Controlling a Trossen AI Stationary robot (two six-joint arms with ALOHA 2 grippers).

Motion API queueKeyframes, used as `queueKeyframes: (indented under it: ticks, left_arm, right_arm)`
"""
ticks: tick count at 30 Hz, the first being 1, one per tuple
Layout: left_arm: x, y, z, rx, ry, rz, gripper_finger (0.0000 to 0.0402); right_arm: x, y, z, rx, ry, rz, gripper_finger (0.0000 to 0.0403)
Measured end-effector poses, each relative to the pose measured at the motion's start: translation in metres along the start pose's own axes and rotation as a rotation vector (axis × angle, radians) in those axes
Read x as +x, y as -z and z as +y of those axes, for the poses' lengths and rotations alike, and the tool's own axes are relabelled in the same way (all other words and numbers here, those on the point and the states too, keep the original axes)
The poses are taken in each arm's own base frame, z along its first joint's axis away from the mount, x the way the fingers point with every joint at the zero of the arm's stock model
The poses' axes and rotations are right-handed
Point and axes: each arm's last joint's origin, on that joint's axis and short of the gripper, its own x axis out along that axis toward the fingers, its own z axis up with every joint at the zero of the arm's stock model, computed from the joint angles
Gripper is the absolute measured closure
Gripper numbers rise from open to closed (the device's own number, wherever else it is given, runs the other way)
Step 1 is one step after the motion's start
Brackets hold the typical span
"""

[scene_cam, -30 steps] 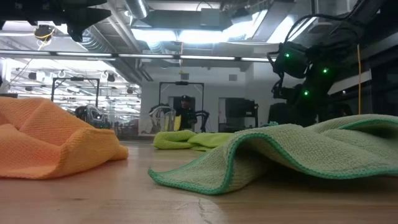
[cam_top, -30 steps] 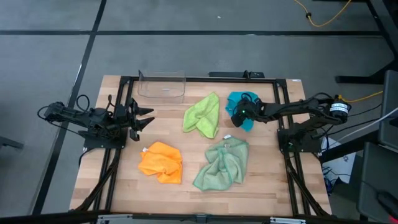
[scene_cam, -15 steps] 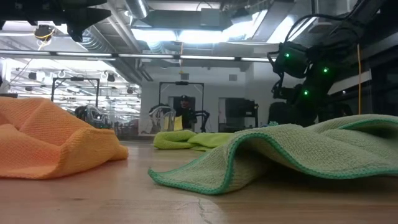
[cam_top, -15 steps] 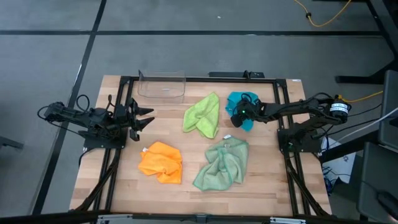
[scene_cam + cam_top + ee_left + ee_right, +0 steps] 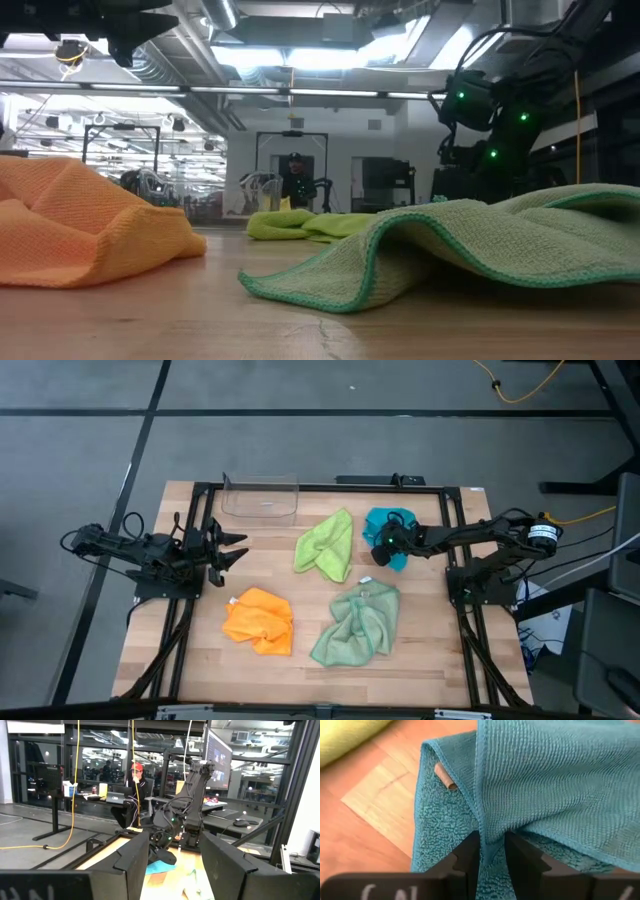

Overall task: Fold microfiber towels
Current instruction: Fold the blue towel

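The right gripper's (image 5: 492,852) two dark fingers (image 5: 470,851) are closing on a raised fold of the teal blue towel (image 5: 555,785), the cloth not yet squeezed between them and draping away to either side. A small tan label shows at that towel's hem. From above, the right gripper (image 5: 380,540) sits over the teal blue towel (image 5: 395,520) at the far right of the worktop (image 5: 200,660), its arm reaching in from the right edge.

Just left of the teal cloth, not quite touching it, the lime green towel (image 5: 327,544) lies crumpled in the far middle. Nearer, the pale sage green towel (image 5: 357,623) is spread in loose folds right of centre, and the orange towel (image 5: 259,621) is bunched left of it, the two apart. In the level view the orange towel (image 5: 90,225) rises at the left, the sage one (image 5: 470,240) fills the right foreground, and the lime one (image 5: 300,225) lies low behind them.

The left gripper (image 5: 235,550) waits at the worktop's left edge, its fingers (image 5: 132,857) part open and holding nothing, well apart from every cloth. A clear plastic bin (image 5: 260,499) stands at the far edge, left of the lime towel. A person (image 5: 135,780) sits at a desk in the room beyond.
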Motion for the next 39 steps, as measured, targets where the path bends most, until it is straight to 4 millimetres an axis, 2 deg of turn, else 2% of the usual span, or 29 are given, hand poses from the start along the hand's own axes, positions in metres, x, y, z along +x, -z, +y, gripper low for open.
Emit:
queueKeyframes:
  ticks: [9, 12, 17, 21, 27, 34, 39]
  left_arm:
    - [0.0, 0.0, 0.0, 0.0, 0.0, 0.0, 0.023]
    - [0.0, 0.0, 0.0, 0.0, 0.0, 0.0, 0.023]
    - [0.0, 0.0, 0.0, 0.0, 0.0, 0.0, 0.023]
    - [0.0, 0.0, 0.0, 0.0, 0.0, 0.0, 0.023]
    - [0.0, 0.0, 0.0, 0.0, 0.0, 0.0, 0.023]
    - [0.0, 0.0, 0.0, 0.0, 0.0, 0.0, 0.023]
    - [0.0, 0.0, 0.0, 0.0, 0.0, 0.0, 0.023]
  right_arm:
    - [0.006, 0.002, 0.0, -0.034, 0.056, -0.005, 0.0313]
    - [0.005, 0.001, 0.0, -0.048, 0.054, -0.009, 0.0331]
    - [0.003, -0.004, 0.003, -0.119, 0.047, -0.023, 0.039]
    - [-0.007, -0.012, 0.009, -0.178, 0.019, -0.068, 0.0392]
    - [-0.039, -0.03, 0.021, -0.266, -0.053, -0.186, 0.0396]
    - [-0.101, -0.048, 0.028, -0.337, -0.164, -0.344, 0.0399]
    - [-0.144, -0.051, 0.028, -0.364, -0.293, -0.478, 0.04]
